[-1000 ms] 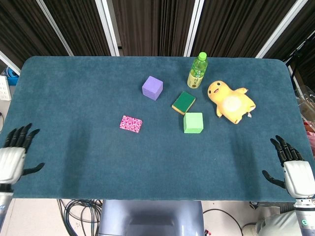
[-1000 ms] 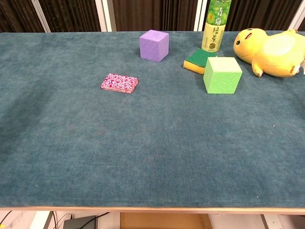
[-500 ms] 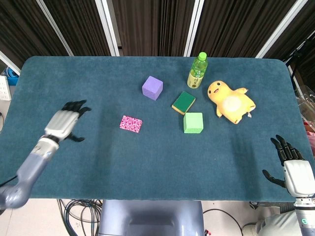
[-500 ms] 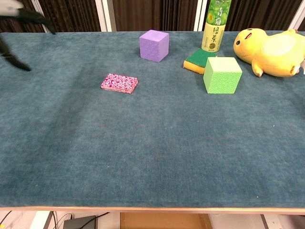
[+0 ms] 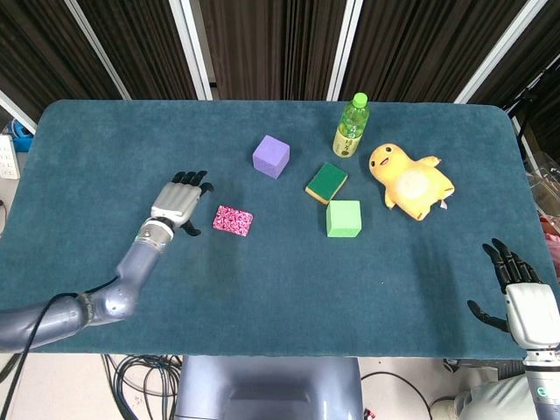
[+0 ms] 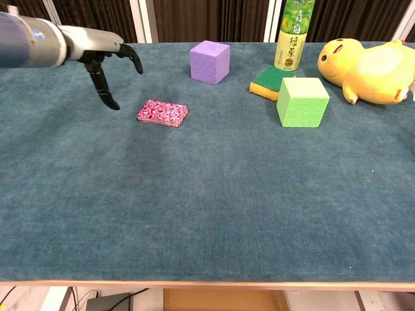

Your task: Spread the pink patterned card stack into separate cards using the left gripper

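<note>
Left hand hovers left of centre, fingers spread and empty, beside the flat rectangular pink patterned card stack.

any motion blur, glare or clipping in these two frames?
Head view: sharp, even light, no glare; left hand crisp beside the card stack, right hand at the lower right corner. Chest view: left hand slightly soft, bottle top cropped, yellow plush cut at the right edge.
</note>
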Robot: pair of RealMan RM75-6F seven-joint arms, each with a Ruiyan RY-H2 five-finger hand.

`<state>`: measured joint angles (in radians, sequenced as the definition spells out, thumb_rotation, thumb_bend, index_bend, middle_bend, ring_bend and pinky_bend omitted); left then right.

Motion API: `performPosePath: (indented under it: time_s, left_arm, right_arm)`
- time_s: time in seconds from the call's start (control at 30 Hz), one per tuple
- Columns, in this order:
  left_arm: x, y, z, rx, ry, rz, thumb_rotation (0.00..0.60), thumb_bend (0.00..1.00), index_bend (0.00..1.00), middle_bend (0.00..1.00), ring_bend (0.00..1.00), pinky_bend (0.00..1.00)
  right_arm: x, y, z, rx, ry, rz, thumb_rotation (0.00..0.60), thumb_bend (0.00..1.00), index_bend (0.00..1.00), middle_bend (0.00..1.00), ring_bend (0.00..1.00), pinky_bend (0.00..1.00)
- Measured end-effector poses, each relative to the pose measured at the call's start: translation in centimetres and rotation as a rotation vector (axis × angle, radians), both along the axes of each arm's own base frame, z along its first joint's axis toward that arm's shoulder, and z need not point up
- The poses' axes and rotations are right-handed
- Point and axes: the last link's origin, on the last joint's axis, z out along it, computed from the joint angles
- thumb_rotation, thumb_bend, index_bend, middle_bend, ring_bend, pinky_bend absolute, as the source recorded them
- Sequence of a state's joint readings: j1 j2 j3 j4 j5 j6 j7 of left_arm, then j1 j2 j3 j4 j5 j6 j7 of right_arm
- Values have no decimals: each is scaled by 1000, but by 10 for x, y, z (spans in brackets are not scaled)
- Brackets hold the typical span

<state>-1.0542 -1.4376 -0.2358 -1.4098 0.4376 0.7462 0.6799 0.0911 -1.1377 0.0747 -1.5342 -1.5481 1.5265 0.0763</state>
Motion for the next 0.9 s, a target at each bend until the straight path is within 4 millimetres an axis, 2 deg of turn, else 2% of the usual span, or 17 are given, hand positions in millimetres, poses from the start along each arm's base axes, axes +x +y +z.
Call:
performPosePath:
  time_s: [0.3,0.47,0.9]
  left_arm:
    - [15,14,-26,-36,7,37,600,130,307,58,0,0]
    - [25,14,-41,-78,12,33,600,142,322,59,0,0]
    - [36,13,-56,-72,24,-3,600,189,362,58,0,0]
  right_arm:
    - [0,-1,0,-5,-3,-7,600,195,70,52,128,239]
    - [-1,-1,0,-7,-6,-10,600,195,70,52,128,239]
    - [-1,-1,0,-3,-12,-13,600,195,70,52,128,240]
